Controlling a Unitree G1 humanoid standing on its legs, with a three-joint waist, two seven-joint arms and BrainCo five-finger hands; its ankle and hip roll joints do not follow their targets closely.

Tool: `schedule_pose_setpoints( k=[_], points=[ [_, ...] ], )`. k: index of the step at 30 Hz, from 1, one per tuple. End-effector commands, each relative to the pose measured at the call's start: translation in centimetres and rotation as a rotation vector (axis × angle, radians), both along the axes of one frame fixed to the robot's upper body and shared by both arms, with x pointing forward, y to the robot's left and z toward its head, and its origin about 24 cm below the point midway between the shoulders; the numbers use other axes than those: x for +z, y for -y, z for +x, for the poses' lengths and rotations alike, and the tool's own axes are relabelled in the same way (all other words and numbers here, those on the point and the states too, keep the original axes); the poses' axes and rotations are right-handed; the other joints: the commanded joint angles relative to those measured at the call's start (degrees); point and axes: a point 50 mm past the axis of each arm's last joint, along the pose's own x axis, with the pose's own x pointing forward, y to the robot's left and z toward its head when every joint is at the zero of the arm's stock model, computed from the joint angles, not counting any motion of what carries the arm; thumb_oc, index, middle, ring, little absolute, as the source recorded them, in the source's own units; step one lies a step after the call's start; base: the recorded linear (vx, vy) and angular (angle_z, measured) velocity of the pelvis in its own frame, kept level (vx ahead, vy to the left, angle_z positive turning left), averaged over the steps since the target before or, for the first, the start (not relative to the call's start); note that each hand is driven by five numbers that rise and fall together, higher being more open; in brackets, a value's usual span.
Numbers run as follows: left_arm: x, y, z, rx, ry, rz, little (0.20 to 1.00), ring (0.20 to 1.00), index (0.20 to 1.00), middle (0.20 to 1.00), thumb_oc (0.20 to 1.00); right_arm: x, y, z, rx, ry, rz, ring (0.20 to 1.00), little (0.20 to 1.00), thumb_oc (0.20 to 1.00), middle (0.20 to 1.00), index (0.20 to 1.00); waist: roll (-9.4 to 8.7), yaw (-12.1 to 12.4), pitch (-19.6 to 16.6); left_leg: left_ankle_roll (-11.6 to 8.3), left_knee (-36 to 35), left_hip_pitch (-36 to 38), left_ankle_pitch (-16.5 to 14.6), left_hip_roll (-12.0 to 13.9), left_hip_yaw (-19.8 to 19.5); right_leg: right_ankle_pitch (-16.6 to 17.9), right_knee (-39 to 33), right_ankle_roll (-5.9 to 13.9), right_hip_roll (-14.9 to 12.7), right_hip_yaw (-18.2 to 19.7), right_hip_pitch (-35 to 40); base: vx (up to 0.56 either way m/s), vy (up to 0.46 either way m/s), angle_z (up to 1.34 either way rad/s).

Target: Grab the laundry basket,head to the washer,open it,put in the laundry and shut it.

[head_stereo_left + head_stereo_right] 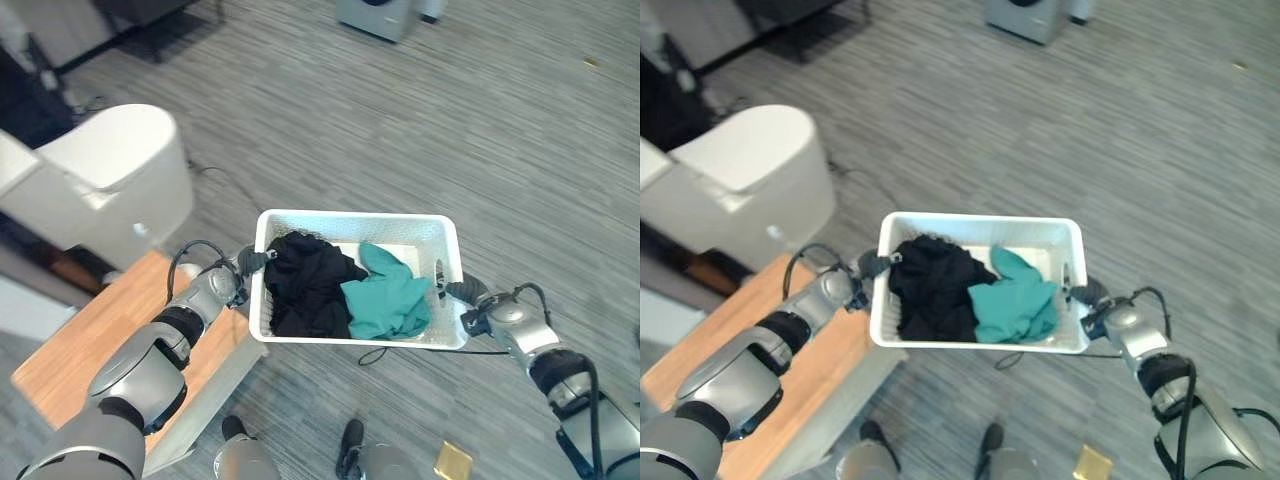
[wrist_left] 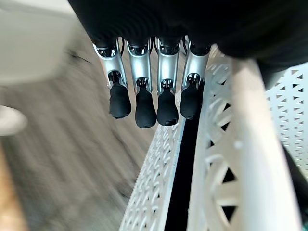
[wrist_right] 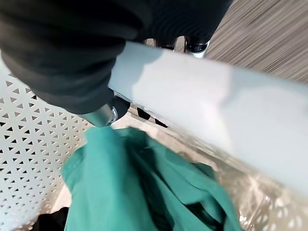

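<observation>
I hold a white perforated laundry basket [image 1: 350,215] in the air between both hands, above the grey floor. A black garment [image 1: 305,285] fills its left half and a teal one [image 1: 385,300] lies to the right. My left hand [image 1: 243,265] grips the left rim; its fingers [image 2: 144,103] hang down the outside of the wall [image 2: 245,134]. On the right rim [image 3: 216,101] sits my right hand [image 1: 462,292], its thumb [image 3: 103,114] hooked inside over the teal cloth [image 3: 134,187]. A pale grey appliance [image 1: 378,15] stands far ahead.
A low wooden table [image 1: 90,345] lies under my left arm, right beside the basket. Behind it stands a big white rounded unit [image 1: 110,175]. Dark furniture [image 1: 150,20] is at the far left. A small gold item [image 1: 452,462] lies on the floor near me.
</observation>
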Motion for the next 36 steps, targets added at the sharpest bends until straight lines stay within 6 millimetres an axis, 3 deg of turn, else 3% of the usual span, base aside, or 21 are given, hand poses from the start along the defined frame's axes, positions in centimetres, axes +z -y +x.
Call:
schedule_pose_setpoints(
  k=[1,3,4,5,9,18,21,22,25,29,31,35,36],
  points=[
    [4.2,-5.7,1.7,0.211,0.094,0.090,0.200,0.200,0.200,0.200,0.200,5.7,1.8,1.6,0.004,0.226,0.118,0.200,0.200,0.200,0.200,0.200,-2.21,2.7,0.5,-2.05,1.1,-6.7,-4.6,-7.5,-22.6,0.6,-6.6,3.27,-0.6,7.2,2.3,-0.04,-0.212,-0.21],
    [4.0,-5.9,1.7,0.212,0.086,0.099,0.200,0.200,0.200,0.200,0.200,5.4,1.1,2.0,0.013,0.218,0.143,0.200,0.200,0.200,0.200,0.200,-2.11,3.8,1.1,-1.66,1.2,-6.1,-6.7,-12.5,-32.2,0.7,-6.3,2.70,0.9,9.6,2.3,0.01,-0.143,-0.22],
    [4.1,-5.9,1.7,0.212,0.086,0.099,0.200,0.200,0.200,0.200,0.200,5.4,1.1,2.0,0.014,0.218,0.143,0.200,0.200,0.200,0.200,0.200,-2.12,3.6,1.0,-1.64,1.1,-6.2,-6.5,-12.6,-32.4,0.8,-6.4,2.72,0.9,9.5,2.2,0.05,-0.078,-0.52],
    [4.0,-6.0,1.6,0.215,0.083,0.102,0.200,0.200,0.200,0.200,0.200,4.7,0.6,2.4,0.006,0.191,0.150,0.200,0.200,0.200,0.200,0.200,-1.55,4.1,0.7,-1.02,0.2,-5.3,-6.9,-14.4,-36.8,0.8,-6.6,2.45,2.6,12.5,2.1,0.04,-0.038,-0.58],
    [4.1,-6.0,1.7,0.221,0.086,0.105,0.200,0.200,0.200,0.200,0.200,3.5,-0.4,2.9,-0.024,0.167,0.183,0.200,0.200,0.200,0.200,0.200,-1.44,3.6,0.7,-0.88,0.9,-4.7,-6.3,-13.9,-35.2,1.4,-8.2,1.68,3.7,14.1,2.7,0.04,-0.043,-0.47],
    [5.6,-6.4,2.1,0.230,0.130,0.099,0.200,0.200,0.200,0.200,0.200,3.5,-1.2,3.2,-0.014,0.171,0.208,0.200,0.200,0.200,0.200,0.200,-1.27,2.5,0.7,-1.13,0.6,-2.2,-6.5,-11.9,-33.2,0.3,-7.3,0.59,5.2,14.8,3.5,0.06,-0.063,0.15],
    [5.7,-6.4,2.1,0.226,0.125,0.095,0.200,0.200,0.200,0.200,0.200,3.8,-1.2,3.2,-0.004,0.182,0.219,0.200,0.200,0.200,0.200,0.200,-1.50,1.8,0.9,-1.32,5.3,-3.2,-7.7,-11.3,-32.2,-0.4,-6.5,0.04,5.6,15.1,3.9,0.08,-0.109,0.01],
    [5.4,-6.2,2.0,0.223,0.120,0.081,0.200,0.200,0.200,0.200,0.200,4.2,-1.1,2.9,0.009,0.199,0.227,0.200,0.200,0.200,0.200,0.200,-1.99,1.7,1.6,-0.68,14.8,-7.2,-7.2,-11.4,-31.3,-0.6,-5.7,-0.43,5.5,15.2,4.9,0.08,-0.110,-0.02],
    [5.4,-6.0,2.1,0.227,0.124,0.073,0.200,0.200,0.200,0.200,0.200,4.2,-0.6,2.6,-0.004,0.209,0.221,0.200,0.200,0.200,0.200,0.200,-2.14,2.2,2.1,0.62,20.1,-12.1,-6.5,-12.5,-29.0,-1.9,-5.5,-1.07,5.8,14.9,7.0,0.19,-0.118,0.19],
    [5.5,-6.6,1.9,0.242,0.129,0.063,0.200,0.200,0.200,0.200,0.200,3.8,-0.8,2.2,-0.001,0.212,0.230,0.200,0.200,0.200,0.200,0.200,-1.62,4.1,1.4,0.76,11.3,-15.1,-5.0,-15.4,-27.6,-3.8,-5.8,-1.10,7.0,15.8,9.5,0.28,-0.018,0.18],
    [5.3,-6.7,1.7,0.225,0.129,0.046,0.200,0.200,0.200,0.200,0.200,3.0,-1.0,1.9,-0.013,0.205,0.242,0.200,0.200,0.200,0.200,0.200,-1.02,6.3,0.9,0.68,2.3,-17.3,-2.8,-16.3,-23.6,-6.3,-4.9,-1.14,8.5,17.2,11.9,0.43,0.019,0.22],
    [4.6,-7.0,1.3,0.232,0.104,0.043,0.200,0.200,0.200,0.200,0.200,1.9,-2.3,2.2,0.008,0.169,0.251,0.200,0.200,0.200,0.200,0.200,-0.79,8.2,-0.9,1.22,2.6,-16.0,-2.3,-17.3,-23.4,-8.3,-3.5,-0.63,9.3,19.0,14.1,0.39,0.059,-0.24],
    [4.6,-7.5,1.2,0.243,0.102,0.056,0.200,0.200,0.200,0.200,0.200,1.4,-3.0,2.3,0.020,0.149,0.251,0.200,0.200,0.200,0.200,0.200,-1.20,9.0,-1.9,2.06,3.0,-14.9,-2.0,-18.4,-25.4,-8.8,-2.3,-0.70,9.2,20.3,14.8,0.50,0.073,-0.91]
  ],
)
